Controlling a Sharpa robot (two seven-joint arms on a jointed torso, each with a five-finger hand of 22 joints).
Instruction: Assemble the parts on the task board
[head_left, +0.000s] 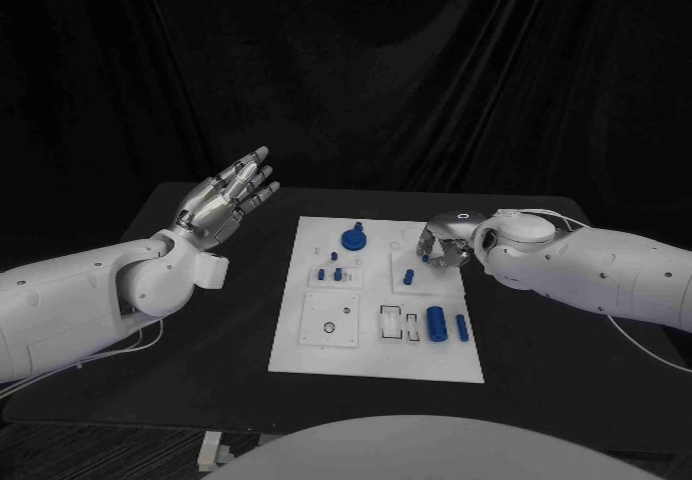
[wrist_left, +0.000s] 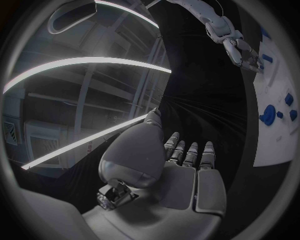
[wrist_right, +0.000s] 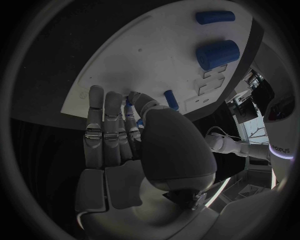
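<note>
1. The white board is laid flat in the middle of the black tabletop, with small blue parts scattered over it.
2. The left hand is held up off the tabletop, well to the left of the board, fingers spread apart and nothing in it. Basically parked.
3. The right hand is lowered over the far right part of the board. In the right wrist view its fingers are curled down onto the board, and a small blue peg is glimpsed between them. Whether it's actually pinched or just touched can't be told.
4. Another short blue peg is lying just beside that hand on the board.
5. A round blue knob is seen at the far middle of the board, and a few tiny pegs are stood up in a raised oblong plate just nearer than it.
6. At the near right, a fat blue cylinder and a thinner blue rod are lying side by side, next to two open rectangular slots. Nothing is seated in those slots.
7. A plain square plate with a small hole is left unfilled at the near left.
8. Handling guess: the parts look like light, stiff plastic, probably smooth, so they'd roll or slip easily. Pegs are best taken by the sides in a fingertip pinch, the cylinder across its middle.
</note>
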